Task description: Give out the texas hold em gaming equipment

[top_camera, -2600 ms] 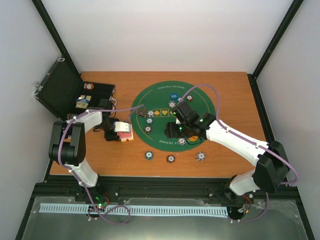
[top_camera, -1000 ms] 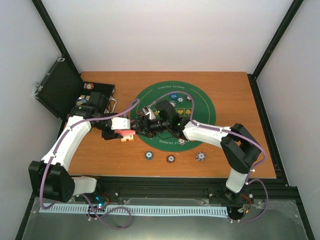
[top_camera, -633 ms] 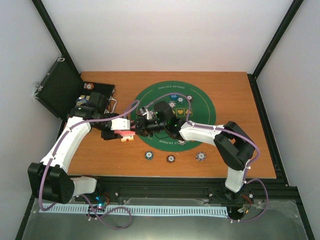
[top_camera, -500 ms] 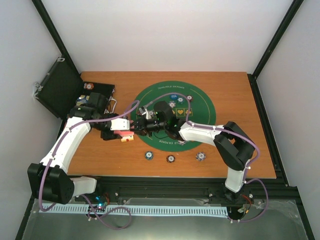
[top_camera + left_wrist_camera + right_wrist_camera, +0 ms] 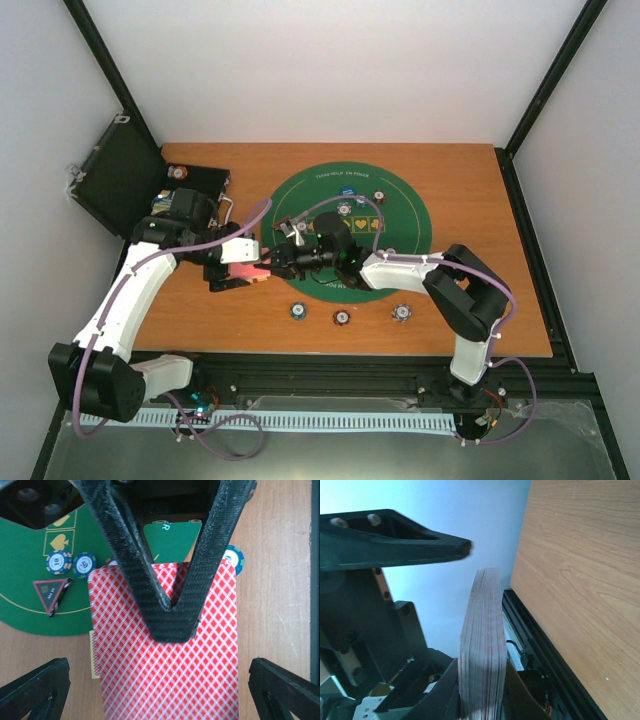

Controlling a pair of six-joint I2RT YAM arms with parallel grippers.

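Red-backed card deck (image 5: pixel 165 680) in right fingers (image 5: pixel 125 555)

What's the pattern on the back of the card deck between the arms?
Red-and-white diamond lattice on the card deck; clearest in the left wrist view.

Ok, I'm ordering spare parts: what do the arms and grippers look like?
The left arm and right arm have white links, black joints and loose purple cables. The left gripper and right gripper have black, weave-textured, tapering fingers.
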